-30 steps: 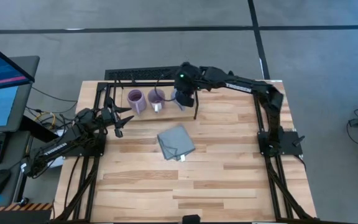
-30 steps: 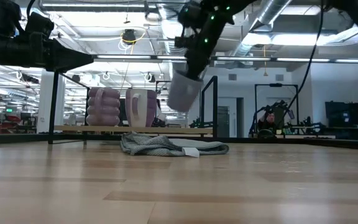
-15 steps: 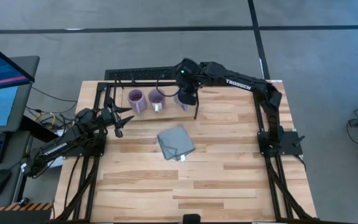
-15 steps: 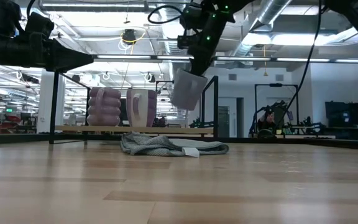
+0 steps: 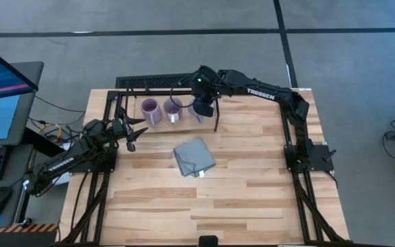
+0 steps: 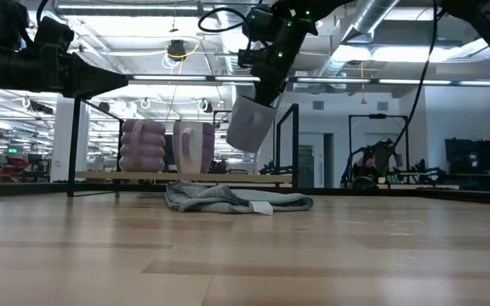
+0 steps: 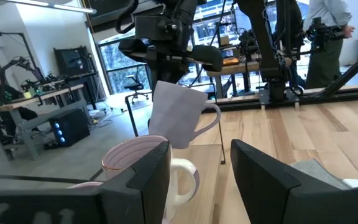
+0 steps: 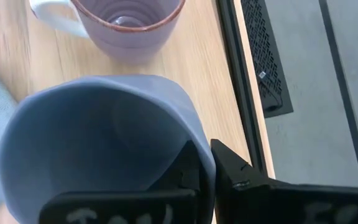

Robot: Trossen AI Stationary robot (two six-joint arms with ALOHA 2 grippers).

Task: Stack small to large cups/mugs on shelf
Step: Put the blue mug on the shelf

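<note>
Blue-grey mug (image 8: 104,143), purple mugs (image 5: 151,108), grey cloth (image 5: 194,157)

Even, bright overhead light; ceiling strip lamps (image 6: 185,78) glaring; soft shadows on table (image 5: 252,178); wrist-view foregrounds blurred.

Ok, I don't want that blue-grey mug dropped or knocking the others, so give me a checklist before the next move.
1. Right end effector pinching the blue-grey mug by its rim: ok.
2. Mug level: not ok, tilted in the low view.
3. Mug clear of the shelf: ok, in the air.
4. Light purple mug and darker purple mug upright on shelf: ok.
5. Left end effector out of the way: ok.
6. Gap to upright divider: cannot tell.
</note>
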